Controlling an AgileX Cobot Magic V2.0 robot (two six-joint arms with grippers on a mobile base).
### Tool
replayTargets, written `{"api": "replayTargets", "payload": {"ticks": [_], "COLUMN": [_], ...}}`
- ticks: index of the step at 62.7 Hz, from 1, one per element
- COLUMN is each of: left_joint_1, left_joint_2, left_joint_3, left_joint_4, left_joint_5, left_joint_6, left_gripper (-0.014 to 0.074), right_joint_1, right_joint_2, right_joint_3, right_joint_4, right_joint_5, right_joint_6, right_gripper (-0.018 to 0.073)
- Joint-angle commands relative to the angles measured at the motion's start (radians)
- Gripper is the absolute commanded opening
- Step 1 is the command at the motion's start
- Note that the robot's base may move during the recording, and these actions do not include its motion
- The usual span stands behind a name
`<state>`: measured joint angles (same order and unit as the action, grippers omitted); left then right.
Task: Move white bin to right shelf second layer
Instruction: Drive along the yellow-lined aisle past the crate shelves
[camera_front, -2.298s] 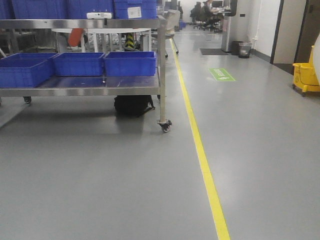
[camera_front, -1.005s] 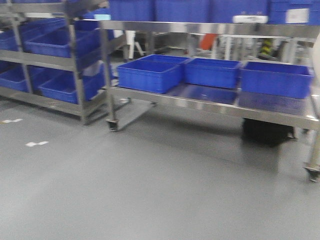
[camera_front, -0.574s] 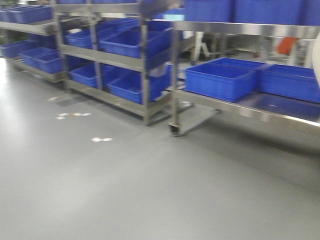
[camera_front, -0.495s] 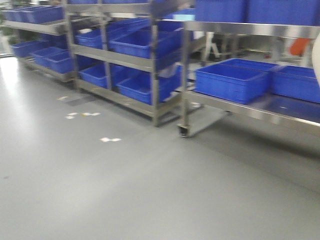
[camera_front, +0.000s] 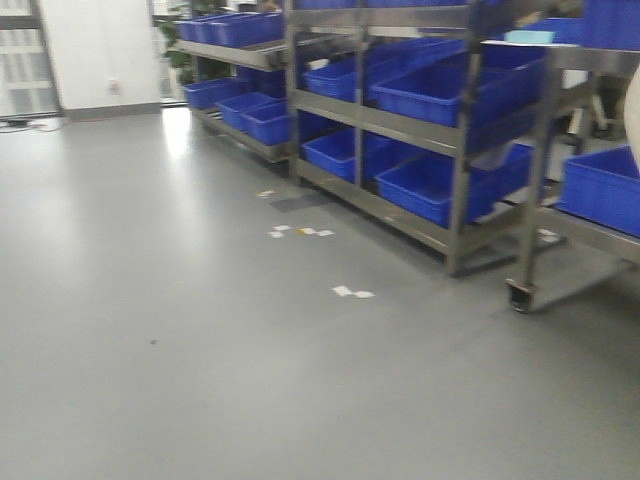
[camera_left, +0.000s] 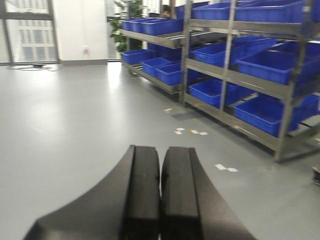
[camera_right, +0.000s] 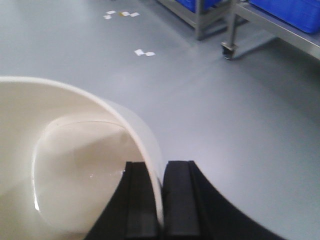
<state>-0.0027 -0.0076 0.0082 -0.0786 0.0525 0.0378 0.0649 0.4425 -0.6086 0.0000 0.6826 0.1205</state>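
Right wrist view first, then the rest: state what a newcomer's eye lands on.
The glossy white bin fills the lower left of the right wrist view, its rim pinched by the right claw. In the front view, blue crates line steel racks along the right of the grey floor. The left claw hangs shut and empty.

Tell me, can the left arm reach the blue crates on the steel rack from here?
Probably not. The left tool is shut and empty, and a wide stretch of open grey floor lies between it and the blue crates on the steel rack.
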Motion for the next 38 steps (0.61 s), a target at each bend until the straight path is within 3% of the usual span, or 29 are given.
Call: {"api": "replayTargets", "payload": {"ticks": [1, 38], "left_joint_1": [0.001, 0.001], "left_joint_2": [-0.016, -0.016], "left_joint_3": [0.027, 0.027], "left_joint_4": [-0.007, -0.007], "left_joint_5": [-0.081, -0.081], "left_joint_6": [-0.004, -0.004], "left_gripper": [0.0085, 0.0085], "right_joint_1": [-0.007, -0.007], "right_joint_2": [0.003, 0.003], "right_joint_3": [-0.028, -0.028], "right_joint_4": [0.005, 0.005], "right_joint_5": [-0.092, -0.092], "right_joint_6": [-0.001, -0.001], "right_gripper": [0.0049, 0.0049]}}
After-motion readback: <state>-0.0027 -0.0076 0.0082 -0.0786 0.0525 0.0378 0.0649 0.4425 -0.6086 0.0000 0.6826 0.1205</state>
